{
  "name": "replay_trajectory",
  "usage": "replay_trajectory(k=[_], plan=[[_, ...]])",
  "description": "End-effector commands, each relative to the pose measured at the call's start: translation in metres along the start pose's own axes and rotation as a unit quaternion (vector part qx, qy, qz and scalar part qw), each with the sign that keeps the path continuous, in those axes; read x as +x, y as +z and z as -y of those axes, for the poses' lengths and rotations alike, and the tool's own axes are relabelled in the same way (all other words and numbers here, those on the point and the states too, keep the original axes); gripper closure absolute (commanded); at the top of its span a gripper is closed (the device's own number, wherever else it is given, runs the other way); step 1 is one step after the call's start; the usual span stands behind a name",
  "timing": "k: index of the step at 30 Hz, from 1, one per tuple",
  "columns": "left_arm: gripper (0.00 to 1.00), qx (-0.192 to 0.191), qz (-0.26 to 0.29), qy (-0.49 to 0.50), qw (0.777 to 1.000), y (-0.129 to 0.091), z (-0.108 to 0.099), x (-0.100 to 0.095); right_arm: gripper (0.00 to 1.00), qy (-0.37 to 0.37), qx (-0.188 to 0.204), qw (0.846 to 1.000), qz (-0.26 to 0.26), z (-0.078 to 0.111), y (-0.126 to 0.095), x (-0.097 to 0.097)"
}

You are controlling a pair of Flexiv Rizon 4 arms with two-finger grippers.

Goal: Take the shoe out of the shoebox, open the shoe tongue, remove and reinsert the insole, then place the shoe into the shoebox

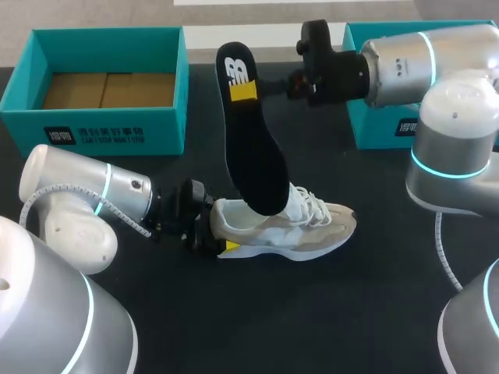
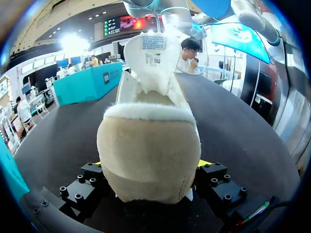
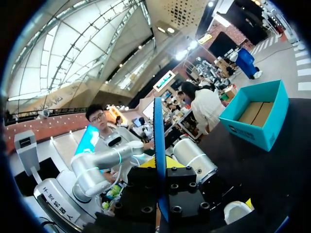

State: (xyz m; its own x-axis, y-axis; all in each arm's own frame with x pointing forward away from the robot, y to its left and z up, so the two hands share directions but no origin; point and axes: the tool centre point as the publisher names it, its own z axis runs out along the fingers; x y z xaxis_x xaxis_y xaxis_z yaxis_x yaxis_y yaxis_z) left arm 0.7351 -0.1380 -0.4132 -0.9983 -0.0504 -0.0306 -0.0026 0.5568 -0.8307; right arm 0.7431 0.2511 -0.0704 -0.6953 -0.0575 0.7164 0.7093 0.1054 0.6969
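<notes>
Head view: at lower centre the shoe (image 1: pixel 284 226) is clamped at its heel by the left gripper (image 1: pixel 212 238); the insole (image 1: pixel 253 140), upright at centre, is pinched by the right gripper (image 1: pixel 300 80). Left wrist view: the heel is squeezed between both fingers. Right wrist view: the insole is gripped edge-on.

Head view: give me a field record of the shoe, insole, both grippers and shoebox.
shoe: on its sole on the table, heel toward left arm
insole: black, toe end above the shoe, all of it out
left gripper: shut on shoe heel
right gripper: shut on insole near its raised end
shoebox: open, no shoe inside
</notes>
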Motion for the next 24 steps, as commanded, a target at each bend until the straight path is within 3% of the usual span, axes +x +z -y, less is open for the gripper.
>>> replay_trajectory(k=[1, 6, 11, 17, 24], plan=[[1.00, -0.002, 0.001, 0.000, 1.000, 0.003, -0.004, -0.002, 1.00, 0.000, -0.001, 1.000, 0.001, 0.001, 0.002, -0.001], [1.00, -0.002, 0.001, 0.000, 1.000, 0.003, -0.004, -0.002, 1.00, 0.000, -0.001, 1.000, 0.001, 0.001, 0.002, -0.001], [1.00, -0.002, 0.001, 0.000, 1.000, 0.003, -0.004, -0.002, 1.00, 0.023, -0.039, 0.999, 0.025, -0.005, -0.021, 0.006], [1.00, -0.002, 0.001, 0.000, 1.000, 0.003, -0.004, -0.002, 1.00, 0.039, -0.015, 0.998, 0.042, -0.003, -0.045, 0.017], [1.00, -0.002, 0.001, 0.000, 1.000, 0.003, -0.004, -0.002, 1.00, 0.067, -0.021, 0.996, 0.056, 0.010, -0.062, 0.032]])
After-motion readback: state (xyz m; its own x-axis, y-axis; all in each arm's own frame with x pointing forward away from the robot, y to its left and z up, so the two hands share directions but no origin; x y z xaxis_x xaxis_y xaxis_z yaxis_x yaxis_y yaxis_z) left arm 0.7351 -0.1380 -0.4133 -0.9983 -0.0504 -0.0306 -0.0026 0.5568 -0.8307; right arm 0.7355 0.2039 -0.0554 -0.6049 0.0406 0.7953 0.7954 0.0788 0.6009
